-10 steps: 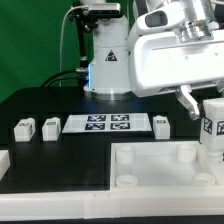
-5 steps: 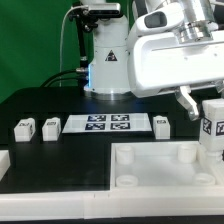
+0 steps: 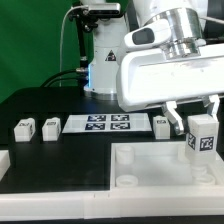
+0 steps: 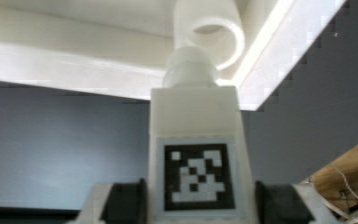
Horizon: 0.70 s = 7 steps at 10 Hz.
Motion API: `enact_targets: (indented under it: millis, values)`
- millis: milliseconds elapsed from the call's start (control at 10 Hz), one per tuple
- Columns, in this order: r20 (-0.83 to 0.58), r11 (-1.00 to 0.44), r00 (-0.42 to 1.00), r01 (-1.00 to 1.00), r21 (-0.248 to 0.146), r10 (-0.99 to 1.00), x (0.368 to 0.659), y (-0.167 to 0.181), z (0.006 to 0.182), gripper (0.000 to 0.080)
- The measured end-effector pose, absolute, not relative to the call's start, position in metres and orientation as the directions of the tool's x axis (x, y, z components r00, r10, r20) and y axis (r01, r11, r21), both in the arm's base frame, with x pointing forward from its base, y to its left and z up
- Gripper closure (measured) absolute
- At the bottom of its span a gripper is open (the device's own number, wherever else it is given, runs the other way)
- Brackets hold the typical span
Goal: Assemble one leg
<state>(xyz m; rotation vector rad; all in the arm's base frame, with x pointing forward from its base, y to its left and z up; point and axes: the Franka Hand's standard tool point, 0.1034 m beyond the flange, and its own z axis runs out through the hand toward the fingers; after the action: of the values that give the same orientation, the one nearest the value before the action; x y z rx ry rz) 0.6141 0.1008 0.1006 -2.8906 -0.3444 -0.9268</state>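
Note:
My gripper (image 3: 197, 118) is shut on a leg (image 3: 202, 138), a small white post with a black-and-white tag facing the camera. It holds the leg upright just above the near right part of the large white tray-like part (image 3: 150, 170). In the wrist view the leg (image 4: 197, 140) stands between my fingers (image 4: 126, 200), its tapered tip pointing at a round corner socket (image 4: 220, 42) of the tray part. Three more legs lie on the black table: two at the exterior view's left (image 3: 22, 127) (image 3: 50, 125) and one right of the marker board (image 3: 161, 124).
The marker board (image 3: 107, 124) lies at the middle of the black table. A white bracket (image 3: 4, 160) sits at the left edge. The robot base (image 3: 105, 60) stands behind.
My gripper has moved toward the exterior view's left and slightly down with the leg, from the right edge to above the tray part's near right corner.

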Motion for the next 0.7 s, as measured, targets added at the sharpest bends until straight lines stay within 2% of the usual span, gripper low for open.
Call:
enact_targets:
  millis: [700]
  values:
    - [0.576,-0.967,0.793,0.256,-0.018,0.199,0.608,0.114,0.091,0.0506]
